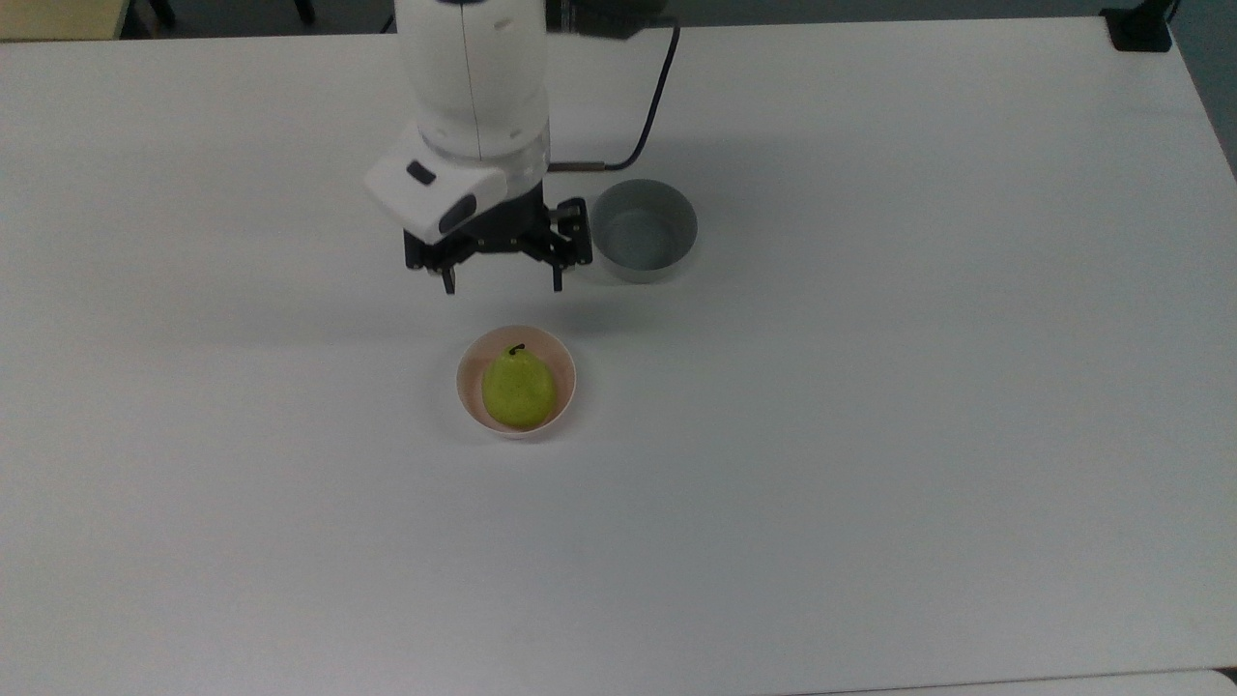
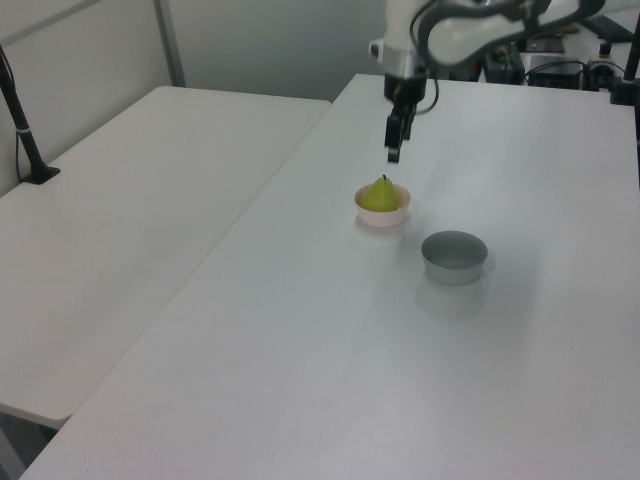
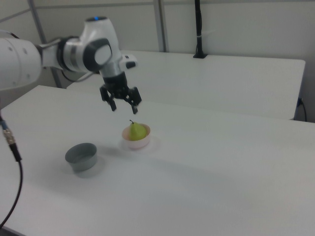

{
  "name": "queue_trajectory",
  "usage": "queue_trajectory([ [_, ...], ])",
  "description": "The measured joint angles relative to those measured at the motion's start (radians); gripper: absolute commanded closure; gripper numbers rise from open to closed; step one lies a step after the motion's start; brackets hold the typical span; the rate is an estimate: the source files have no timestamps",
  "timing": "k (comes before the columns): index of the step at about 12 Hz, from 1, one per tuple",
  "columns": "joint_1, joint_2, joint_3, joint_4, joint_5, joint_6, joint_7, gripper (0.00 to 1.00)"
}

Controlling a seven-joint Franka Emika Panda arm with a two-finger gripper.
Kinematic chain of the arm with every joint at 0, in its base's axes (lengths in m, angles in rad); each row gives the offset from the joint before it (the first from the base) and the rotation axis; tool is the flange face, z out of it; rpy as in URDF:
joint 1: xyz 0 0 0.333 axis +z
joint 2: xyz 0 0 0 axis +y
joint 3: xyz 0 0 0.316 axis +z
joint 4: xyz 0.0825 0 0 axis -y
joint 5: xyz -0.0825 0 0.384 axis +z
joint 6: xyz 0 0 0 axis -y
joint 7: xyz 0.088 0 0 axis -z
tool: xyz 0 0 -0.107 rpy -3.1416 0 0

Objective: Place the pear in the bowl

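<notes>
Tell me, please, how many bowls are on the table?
2. The pink bowl holds the pear near the table's middle; the grey bowl stands empty beside the open gripper, at the top view's upper middle.

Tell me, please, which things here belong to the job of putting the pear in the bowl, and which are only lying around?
Belong to the job:
pear, sitting in the pink bowl
pink bowl
gripper, open, raised above the bowl

Only lying around:
grey bowl, nothing in it
white table

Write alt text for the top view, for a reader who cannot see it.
A yellow-green pear lies in a pale pink bowl on a white table. The robot's open gripper sits above it in the picture, holding nothing, with a grey bowl to the top view's right of the gripper.
</notes>
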Motion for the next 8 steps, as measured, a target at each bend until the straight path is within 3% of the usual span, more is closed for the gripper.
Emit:
queue_trajectory([
  [4,0.021,-0.183,-0.001,-0.002,0.000,-0.247,0.107,0.00],
  [8,0.030,-0.270,-0.022,-0.021,0.000,-0.334,0.111,0.00],
])
